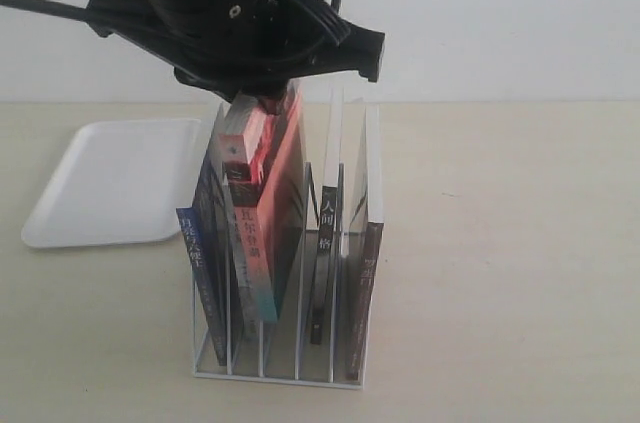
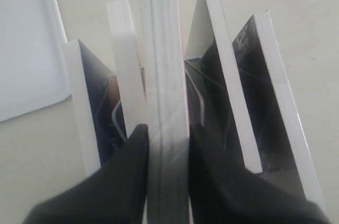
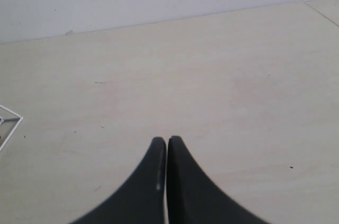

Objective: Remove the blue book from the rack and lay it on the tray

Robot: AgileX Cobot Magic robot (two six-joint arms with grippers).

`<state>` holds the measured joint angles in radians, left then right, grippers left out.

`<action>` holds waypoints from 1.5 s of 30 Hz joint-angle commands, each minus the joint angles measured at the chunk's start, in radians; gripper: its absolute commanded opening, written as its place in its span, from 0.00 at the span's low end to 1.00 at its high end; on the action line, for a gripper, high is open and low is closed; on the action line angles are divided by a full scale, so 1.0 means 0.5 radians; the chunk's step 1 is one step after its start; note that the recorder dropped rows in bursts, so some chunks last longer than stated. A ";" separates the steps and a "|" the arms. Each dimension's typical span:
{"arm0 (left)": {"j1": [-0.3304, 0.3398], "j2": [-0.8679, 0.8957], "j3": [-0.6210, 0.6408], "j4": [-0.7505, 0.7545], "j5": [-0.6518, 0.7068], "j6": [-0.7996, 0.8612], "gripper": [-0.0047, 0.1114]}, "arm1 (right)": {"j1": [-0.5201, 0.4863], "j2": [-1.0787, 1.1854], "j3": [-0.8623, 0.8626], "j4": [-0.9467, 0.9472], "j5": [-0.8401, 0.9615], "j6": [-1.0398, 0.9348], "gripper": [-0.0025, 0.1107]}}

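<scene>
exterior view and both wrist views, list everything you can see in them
tray: 1, white, flat on the table left of the rack
rack: 1, white wire, mid-table, holding the books
blue book: 1, dark blue spine with white writing, left end of the rack
red book: 1, red spine fading to teal, right of the blue one
page edge: 1, white, between those two, maybe a fifth book
black book: 1, black spine, right of the red one
brown book: 1, dark brown spine, right end
table: 1, pale beige
wall: 1, white, behind
left hand: 1, black, above the rack, shut on what looks like the red book's top edge
right hand: 1, black, shut, empty, over bare table
</scene>
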<state>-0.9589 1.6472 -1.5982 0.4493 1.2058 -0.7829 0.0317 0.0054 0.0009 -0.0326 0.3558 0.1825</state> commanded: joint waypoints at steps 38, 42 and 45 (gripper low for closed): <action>0.002 -0.063 -0.118 0.079 -0.081 -0.005 0.19 | -0.004 -0.011 -0.002 -0.005 -0.002 -0.012 0.02; 0.002 -0.063 -0.118 0.079 -0.094 -0.020 0.19 | -0.004 -0.011 -0.002 -0.005 -0.002 -0.012 0.02; 0.002 -0.063 -0.074 0.074 -0.105 -0.020 0.19 | -0.004 -0.011 -0.002 -0.005 -0.002 -0.012 0.02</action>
<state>-0.9589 1.6342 -1.6447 0.4630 1.1911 -0.7831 0.0317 0.0054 0.0009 -0.0326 0.3595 0.1825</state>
